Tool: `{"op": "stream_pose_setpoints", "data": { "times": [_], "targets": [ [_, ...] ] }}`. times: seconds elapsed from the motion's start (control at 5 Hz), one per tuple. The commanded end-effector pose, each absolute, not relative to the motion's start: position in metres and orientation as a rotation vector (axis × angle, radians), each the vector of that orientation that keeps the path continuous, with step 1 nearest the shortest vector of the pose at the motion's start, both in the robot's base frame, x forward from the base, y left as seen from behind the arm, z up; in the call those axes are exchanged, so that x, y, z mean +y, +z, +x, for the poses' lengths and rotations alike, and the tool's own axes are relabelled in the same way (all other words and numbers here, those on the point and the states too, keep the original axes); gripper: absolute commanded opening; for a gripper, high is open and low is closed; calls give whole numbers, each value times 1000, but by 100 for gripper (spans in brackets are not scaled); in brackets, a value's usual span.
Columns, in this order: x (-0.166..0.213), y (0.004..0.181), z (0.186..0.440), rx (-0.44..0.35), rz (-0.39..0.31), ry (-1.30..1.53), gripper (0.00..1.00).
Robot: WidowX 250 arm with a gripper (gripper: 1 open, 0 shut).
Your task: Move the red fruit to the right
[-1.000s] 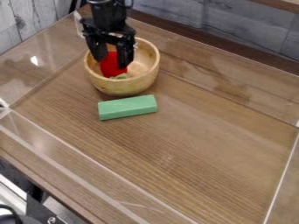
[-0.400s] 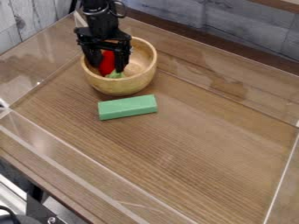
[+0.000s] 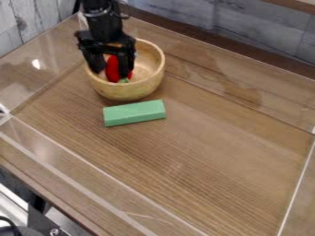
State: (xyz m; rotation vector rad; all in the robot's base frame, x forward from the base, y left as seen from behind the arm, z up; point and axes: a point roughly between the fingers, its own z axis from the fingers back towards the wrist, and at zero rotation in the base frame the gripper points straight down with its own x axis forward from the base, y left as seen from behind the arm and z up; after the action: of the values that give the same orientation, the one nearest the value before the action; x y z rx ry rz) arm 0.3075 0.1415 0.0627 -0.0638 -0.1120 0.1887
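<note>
Tabletop (image 3: pixel 197 157) runs wide to my right; bowl (image 3: pixel 124 93) sits near its far edge, green block (image 3: pixel 134 113) just in front. Red fruit (image 3: pixel 113 67) is inside the bowl, twd its left side. My fingers (image 3: pixel 112 61) are closed around the fruit. Best: lift straight up b4 going R.

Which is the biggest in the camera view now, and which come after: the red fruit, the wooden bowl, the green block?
1. Wooden bowl
2. Green block
3. Red fruit, though partly hidden
</note>
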Motion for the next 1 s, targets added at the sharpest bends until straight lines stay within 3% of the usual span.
{"op": "stream_pose_setpoints", "data": {
  "times": [0.0, 0.4, 0.8],
  "targets": [
    [148, 109, 319, -218, -35, 141, 100],
    [155, 113, 331, -237, -32, 165, 100],
    [142, 95, 341, -225, -31, 143, 100]
  ]
}}
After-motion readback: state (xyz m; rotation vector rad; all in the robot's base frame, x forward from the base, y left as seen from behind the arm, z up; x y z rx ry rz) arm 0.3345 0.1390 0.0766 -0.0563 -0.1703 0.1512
